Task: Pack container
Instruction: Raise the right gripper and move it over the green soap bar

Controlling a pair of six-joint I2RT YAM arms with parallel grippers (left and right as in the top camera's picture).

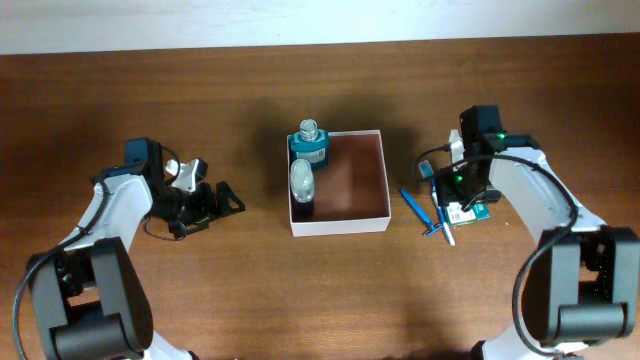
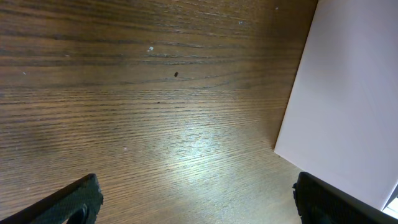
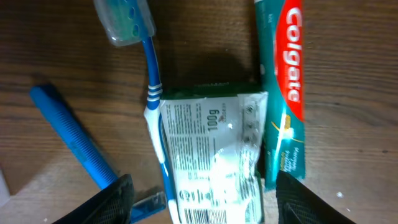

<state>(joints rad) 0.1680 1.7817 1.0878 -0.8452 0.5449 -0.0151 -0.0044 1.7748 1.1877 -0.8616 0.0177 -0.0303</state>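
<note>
The square, shallow cardboard container (image 1: 340, 226), white-walled and matt reddish-brown inside, sits mid-bench (image 1: 320, 300) on grained brown wood. Against its left wall lie a teal bottle with a clear cap (image 1: 309, 143) and a rounded translucent bottle (image 1: 301, 180). The left gripper (image 1: 205, 205) hangs beside the box, its black fingers (image 2: 78, 200) released wide. The right gripper (image 3: 202, 202) has its fingers (image 3: 118, 199) spread, straddling a crinkled white-and-green packet (image 3: 211, 155) between a blue capped toothbrush (image 3: 152, 81) and a glossy Colgate tube (image 3: 283, 81).

White container (image 1: 338, 226), reddish-brown inside; blue toothbrush (image 3: 152, 74)
</note>
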